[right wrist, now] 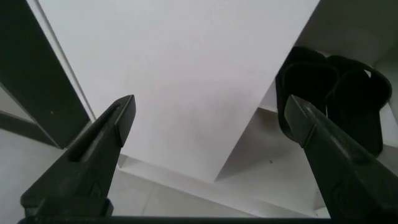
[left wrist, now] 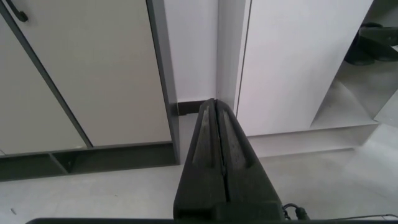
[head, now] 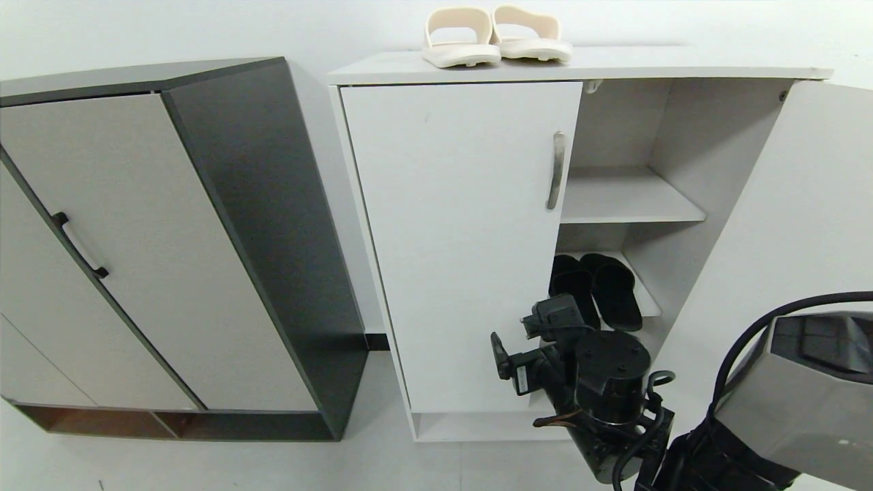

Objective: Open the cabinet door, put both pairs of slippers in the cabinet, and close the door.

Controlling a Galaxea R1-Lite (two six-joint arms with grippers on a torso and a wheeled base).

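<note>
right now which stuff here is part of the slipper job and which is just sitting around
Part of the job:
white cabinet, with its right door open
black slippers on its lower shelf
cream slippers on its top
right claw, open, near the lower shelf

Just sitting there:
grey cabinet on the left, door shut
its black handle
</note>
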